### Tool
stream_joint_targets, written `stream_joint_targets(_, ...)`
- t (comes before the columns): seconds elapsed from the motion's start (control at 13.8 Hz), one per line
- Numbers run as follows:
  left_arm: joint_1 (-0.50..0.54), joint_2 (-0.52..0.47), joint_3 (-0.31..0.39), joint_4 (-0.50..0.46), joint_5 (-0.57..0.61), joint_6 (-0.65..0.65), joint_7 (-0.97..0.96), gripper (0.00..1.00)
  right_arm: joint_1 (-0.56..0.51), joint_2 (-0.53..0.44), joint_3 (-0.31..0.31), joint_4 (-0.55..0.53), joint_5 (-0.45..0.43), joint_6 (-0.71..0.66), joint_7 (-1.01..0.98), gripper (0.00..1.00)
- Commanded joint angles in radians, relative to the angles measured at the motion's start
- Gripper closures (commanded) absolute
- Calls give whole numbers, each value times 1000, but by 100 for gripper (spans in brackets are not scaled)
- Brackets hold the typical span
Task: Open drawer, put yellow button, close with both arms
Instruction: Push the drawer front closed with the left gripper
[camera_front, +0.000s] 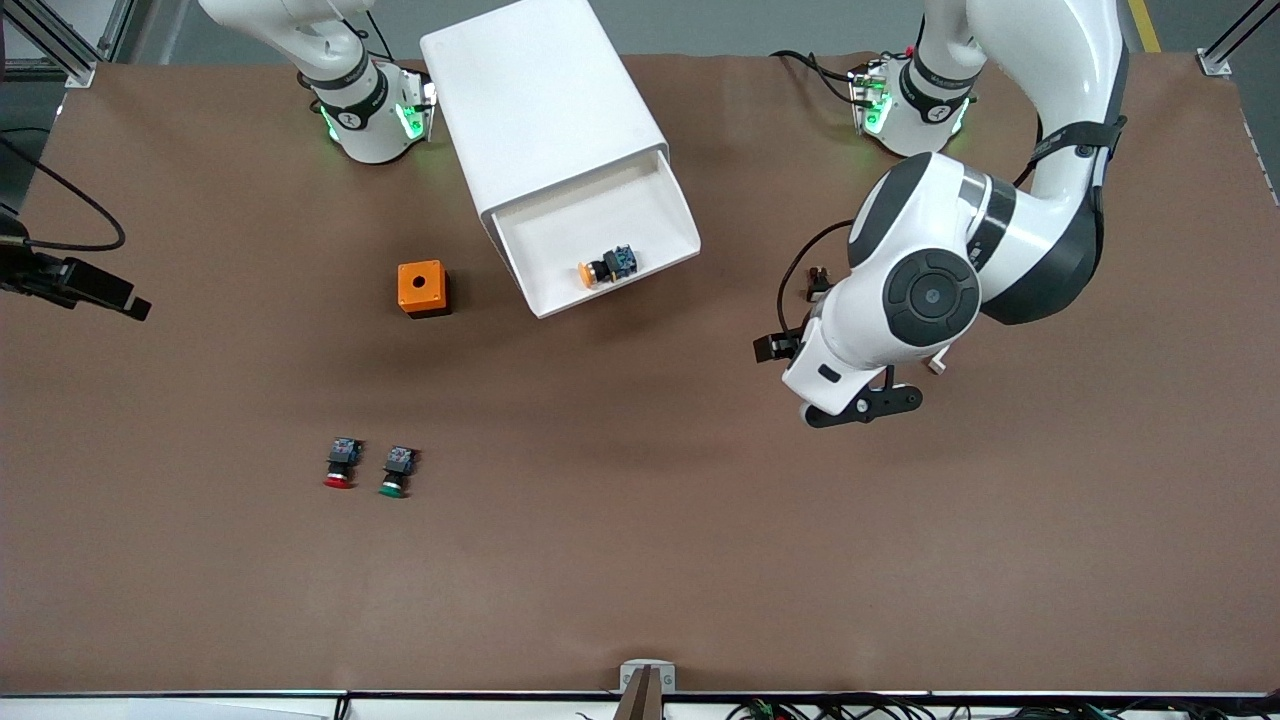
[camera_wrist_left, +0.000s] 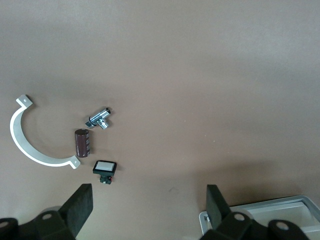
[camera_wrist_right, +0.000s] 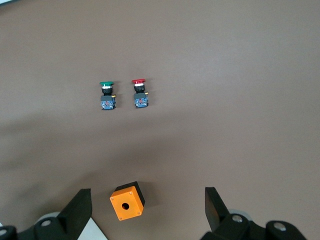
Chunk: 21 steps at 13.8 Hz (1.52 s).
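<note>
The white cabinet (camera_front: 540, 100) stands near the robots' bases, and its top drawer (camera_front: 640, 205) is pulled open toward the front camera. The yellow button (camera_front: 605, 267) lies on its side in the drawer, near the front wall. My left gripper (camera_front: 862, 405) is open and empty above bare table toward the left arm's end, apart from the drawer. The left wrist view shows its spread fingers (camera_wrist_left: 80, 205) and a drawer corner (camera_wrist_left: 265, 210). My right gripper (camera_wrist_right: 149, 196) is open and empty, high over the orange box (camera_wrist_right: 127, 201); it is at the left edge of the front view.
The orange box (camera_front: 423, 288) with a round hole sits beside the drawer. The red button (camera_front: 340, 465) and green button (camera_front: 398, 472) lie nearer the front camera. A white curved bracket (camera_wrist_left: 30, 150), a brown cylinder (camera_wrist_left: 82, 142), a metal fitting (camera_wrist_left: 100, 118) and a small switch (camera_wrist_left: 105, 169) lie under the left arm.
</note>
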<state>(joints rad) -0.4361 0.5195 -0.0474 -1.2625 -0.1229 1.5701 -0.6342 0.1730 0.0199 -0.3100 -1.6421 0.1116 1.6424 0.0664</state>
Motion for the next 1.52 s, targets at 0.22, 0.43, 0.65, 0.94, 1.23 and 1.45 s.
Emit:
stream_joint_targets(0.22,-30,13,-17,-2,14,76,2,0,37,-86,23,-87,-64,-1,0,0)
stream_joint_targets(0.43,-75,37,-17,-2,20,99,-6,0,43,-84,45,-70,-82,-18,7,0)
stream_joint_targets(0.65,-119,51,-17,-2,13,158,-10,0,17,-78,83,-48,-87,-21,3,0)
stream_joint_targets(0.94,-228,109,-17,-3,12,203,-71,0,-193,-78,297,-48,-90,-19,9,0)
stream_joint_targets(1.23,-294,142,-19,-3,8,229,-235,0,-196,-78,299,-48,-87,-12,9,0)
stream_joint_targets(1.45,-325,142,-19,-3,-33,229,-329,0,-201,-78,298,-48,-86,-10,9,0)
